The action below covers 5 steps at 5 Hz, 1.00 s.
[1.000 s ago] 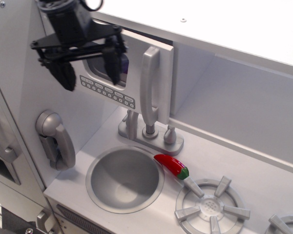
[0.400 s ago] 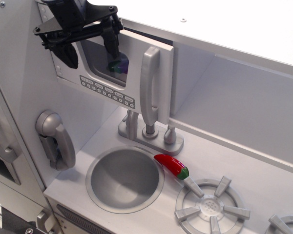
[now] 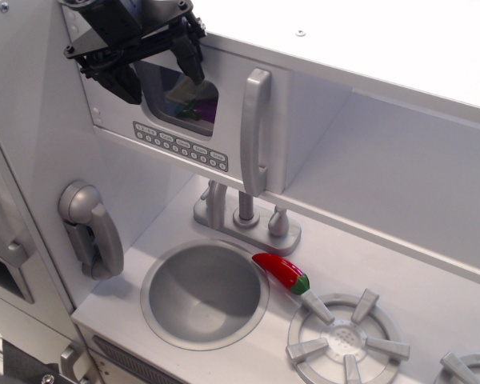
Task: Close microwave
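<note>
Sink: you had the round grey basin nearest, sunk in the white tabletop.
Pepper: a red toy chilli lay at its rim.
Microwave: the white windowed door sat about flush.
Claw: your black claw was spread, empty, against the window.

The gripper is in the upper left of the frame, and its black body comes in from the top edge. It is tilted, with both dark fingers pointing down and to the right. The fingers are spread apart, one low at the left and one higher at the right. There is nothing between them.
</note>
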Each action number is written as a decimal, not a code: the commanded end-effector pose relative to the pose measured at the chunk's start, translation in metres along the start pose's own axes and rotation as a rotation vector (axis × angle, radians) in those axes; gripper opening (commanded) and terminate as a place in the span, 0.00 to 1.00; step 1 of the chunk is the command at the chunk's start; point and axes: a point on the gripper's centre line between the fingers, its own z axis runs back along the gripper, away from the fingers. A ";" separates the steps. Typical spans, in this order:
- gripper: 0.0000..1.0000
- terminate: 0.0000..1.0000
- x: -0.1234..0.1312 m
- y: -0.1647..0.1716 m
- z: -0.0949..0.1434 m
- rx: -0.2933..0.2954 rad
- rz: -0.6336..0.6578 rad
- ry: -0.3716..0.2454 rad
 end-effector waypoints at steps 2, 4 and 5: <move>1.00 0.00 -0.020 0.032 0.043 0.312 0.058 0.100; 1.00 0.00 -0.026 0.038 0.044 0.351 0.049 0.131; 1.00 1.00 -0.026 0.038 0.044 0.351 0.049 0.131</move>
